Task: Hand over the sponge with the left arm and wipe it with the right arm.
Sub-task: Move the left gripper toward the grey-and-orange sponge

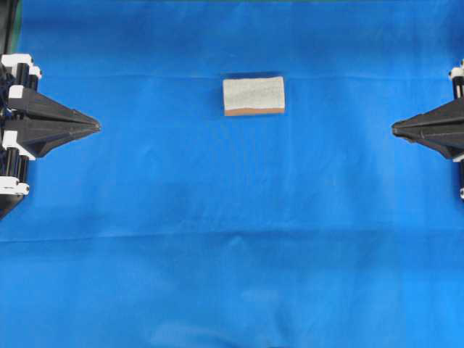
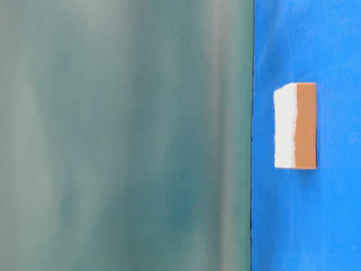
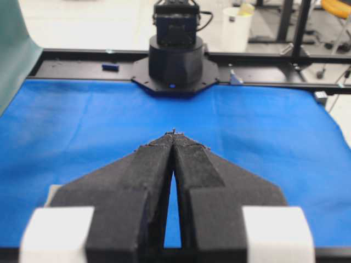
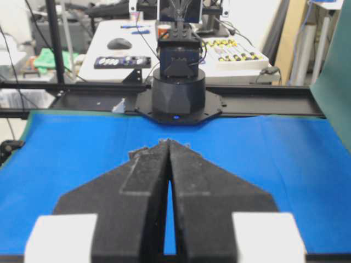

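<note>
Closed black pointed left claw (image 3: 173, 133) and right claw (image 4: 166, 141) are shown empty at opposite counter edges; grey-speckled, orange-backed rectangular sponge (image 1: 253, 96) lies mid-counter toward the far edge. Left claw should be opened before descent.

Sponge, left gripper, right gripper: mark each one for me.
sponge (image 1: 253, 93), overhead view, on its grey speckled top face.
left gripper (image 1: 94, 126), overhead view, at the closed fingertips.
right gripper (image 1: 396, 129), overhead view, at the closed fingertips.
</note>
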